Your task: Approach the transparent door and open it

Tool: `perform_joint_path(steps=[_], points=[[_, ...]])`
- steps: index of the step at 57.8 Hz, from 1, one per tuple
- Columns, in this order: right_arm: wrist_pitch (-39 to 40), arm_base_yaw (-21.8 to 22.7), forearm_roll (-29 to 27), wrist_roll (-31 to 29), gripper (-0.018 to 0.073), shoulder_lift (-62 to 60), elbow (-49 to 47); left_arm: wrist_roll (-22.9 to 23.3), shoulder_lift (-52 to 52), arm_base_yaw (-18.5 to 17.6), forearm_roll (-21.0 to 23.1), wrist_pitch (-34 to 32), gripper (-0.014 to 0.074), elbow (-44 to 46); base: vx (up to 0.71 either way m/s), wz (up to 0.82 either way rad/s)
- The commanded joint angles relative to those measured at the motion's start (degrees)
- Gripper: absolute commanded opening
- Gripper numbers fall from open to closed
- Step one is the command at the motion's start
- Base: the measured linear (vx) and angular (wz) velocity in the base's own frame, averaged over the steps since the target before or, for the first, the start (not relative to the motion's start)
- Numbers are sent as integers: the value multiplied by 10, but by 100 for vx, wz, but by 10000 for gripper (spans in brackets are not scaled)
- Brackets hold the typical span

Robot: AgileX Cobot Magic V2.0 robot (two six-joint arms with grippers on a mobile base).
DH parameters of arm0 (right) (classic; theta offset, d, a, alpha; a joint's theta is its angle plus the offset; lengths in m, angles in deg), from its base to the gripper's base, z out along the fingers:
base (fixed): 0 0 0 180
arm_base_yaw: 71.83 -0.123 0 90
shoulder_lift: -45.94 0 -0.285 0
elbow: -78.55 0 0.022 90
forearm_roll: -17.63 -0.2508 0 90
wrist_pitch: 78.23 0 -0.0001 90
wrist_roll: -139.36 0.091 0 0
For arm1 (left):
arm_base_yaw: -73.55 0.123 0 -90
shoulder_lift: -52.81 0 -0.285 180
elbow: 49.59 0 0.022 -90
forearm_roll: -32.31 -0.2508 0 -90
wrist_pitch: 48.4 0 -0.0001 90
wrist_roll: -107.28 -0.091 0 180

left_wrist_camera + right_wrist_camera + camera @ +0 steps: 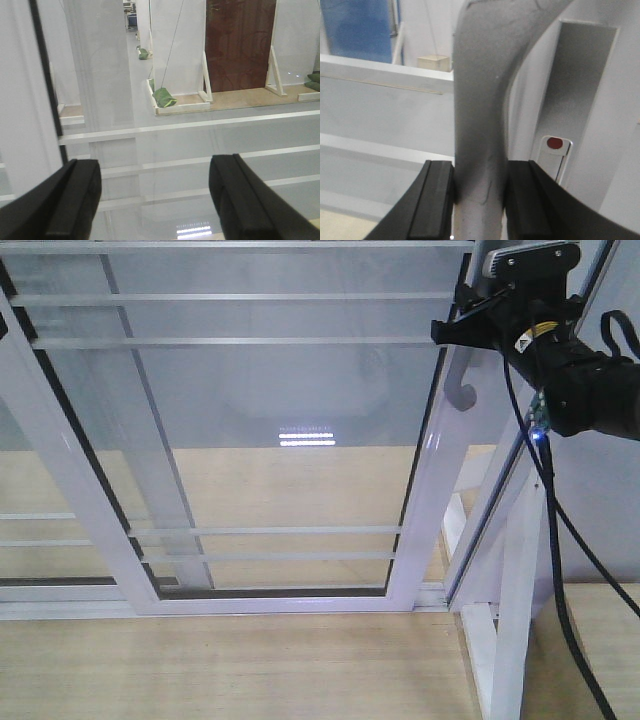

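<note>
i was at the transparent door [280, 440], so the drive up to it looked done. my right gripper [479, 200] was clamped on the curved grey handle [480, 100], one pad [437, 200] pressed to each side of it, the door's white frame [620, 125] just beyond. my left gripper [155, 200] hung with its jaws wide apart and nothing between them, the glass and its thin white bars [200, 161] straight ahead. the panel seemed already slid a little. by my judgement, only the rest of the sideways pull remained.

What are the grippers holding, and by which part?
Right gripper clamps the curved grey handle on its straight stretch; left gripper is open, holding nothing.
</note>
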Motion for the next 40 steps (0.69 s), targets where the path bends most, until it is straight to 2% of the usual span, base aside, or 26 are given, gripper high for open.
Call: perform_joint_path(steps=[1,27,40], points=[[58,-24,35,-3,188,-45,-16,5,-8,-2,6,-47,559,21,0,0],[59,-97,35,-7,188,-51,-16,5,-8,-2,6,-46,559,21,0,0],[35,-102,35,-9,188,-69,-16,4,-8,-2,6,-20,559,21,0,0]])
